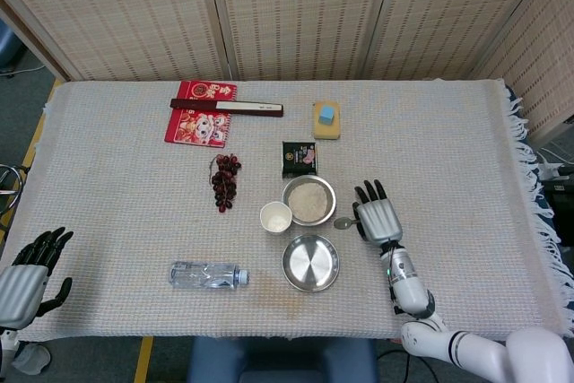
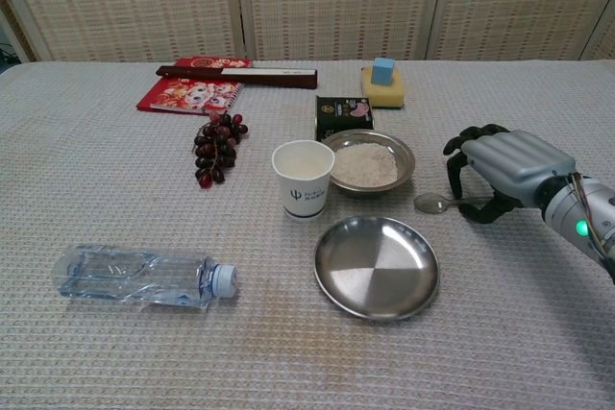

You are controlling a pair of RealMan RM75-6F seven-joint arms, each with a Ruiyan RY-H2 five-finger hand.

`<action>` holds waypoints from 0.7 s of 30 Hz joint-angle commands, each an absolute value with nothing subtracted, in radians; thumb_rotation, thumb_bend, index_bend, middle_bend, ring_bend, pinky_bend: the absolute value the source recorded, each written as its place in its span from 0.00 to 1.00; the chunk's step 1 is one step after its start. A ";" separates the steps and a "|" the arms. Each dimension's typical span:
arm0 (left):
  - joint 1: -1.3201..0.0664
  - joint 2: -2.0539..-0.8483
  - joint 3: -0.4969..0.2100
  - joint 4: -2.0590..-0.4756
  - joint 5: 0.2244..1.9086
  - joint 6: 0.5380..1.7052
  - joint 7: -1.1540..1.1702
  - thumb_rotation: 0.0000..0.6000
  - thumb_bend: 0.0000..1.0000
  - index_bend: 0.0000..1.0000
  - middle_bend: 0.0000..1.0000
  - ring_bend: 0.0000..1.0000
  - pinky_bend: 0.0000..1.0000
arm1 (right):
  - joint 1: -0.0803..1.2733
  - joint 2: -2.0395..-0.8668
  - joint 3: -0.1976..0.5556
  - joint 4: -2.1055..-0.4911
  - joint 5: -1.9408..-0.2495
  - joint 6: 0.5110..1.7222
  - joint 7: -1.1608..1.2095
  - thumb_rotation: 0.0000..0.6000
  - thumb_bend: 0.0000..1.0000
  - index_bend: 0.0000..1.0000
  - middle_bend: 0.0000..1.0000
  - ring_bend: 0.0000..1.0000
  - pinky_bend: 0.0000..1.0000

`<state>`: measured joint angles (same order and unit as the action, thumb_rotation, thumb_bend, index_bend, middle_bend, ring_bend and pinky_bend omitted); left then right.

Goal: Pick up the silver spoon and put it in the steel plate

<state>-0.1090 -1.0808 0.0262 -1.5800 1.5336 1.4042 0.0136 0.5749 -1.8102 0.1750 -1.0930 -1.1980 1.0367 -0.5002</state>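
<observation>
The silver spoon (image 2: 432, 203) lies on the cloth just right of the rice bowl, its bowl end pointing left and its handle running under my right hand (image 2: 500, 178). That hand's fingers curl down over the handle and the thumb closes in from below, pinching it. In the head view the spoon (image 1: 343, 221) pokes out to the left of the right hand (image 1: 378, 218). The empty steel plate (image 2: 377, 267) sits to the front left of the spoon, also seen as the steel plate (image 1: 310, 263). My left hand (image 1: 27, 280) hangs off the table's front left corner, holding nothing.
A steel bowl of rice (image 2: 367, 162) and a paper cup (image 2: 303, 178) stand just behind the plate. A water bottle (image 2: 144, 277) lies at the front left. Grapes (image 2: 216, 149), a dark packet (image 2: 343, 115), a red booklet (image 2: 190, 93) and a yellow sponge (image 2: 382, 85) lie farther back.
</observation>
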 commanded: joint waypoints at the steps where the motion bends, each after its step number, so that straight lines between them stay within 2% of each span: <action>1: -0.109 -1.081 0.026 -1.580 1.534 1.405 0.013 1.00 0.46 0.00 0.00 0.00 0.16 | 0.572 -1.816 0.166 -1.082 -1.220 1.058 -0.484 1.00 0.32 0.66 0.33 0.01 0.03; 7: -0.108 -1.079 0.027 -1.582 1.537 1.406 0.012 1.00 0.46 0.00 0.00 0.00 0.16 | 0.571 -1.836 0.162 -1.055 -1.244 1.090 -0.475 1.00 0.33 0.81 0.45 0.07 0.07; 21: -0.108 -1.077 0.029 -1.582 1.539 1.406 0.009 1.00 0.46 0.00 0.00 0.00 0.16 | 0.569 -1.848 0.159 -1.041 -1.247 1.092 -0.485 1.00 0.33 0.94 0.55 0.15 0.09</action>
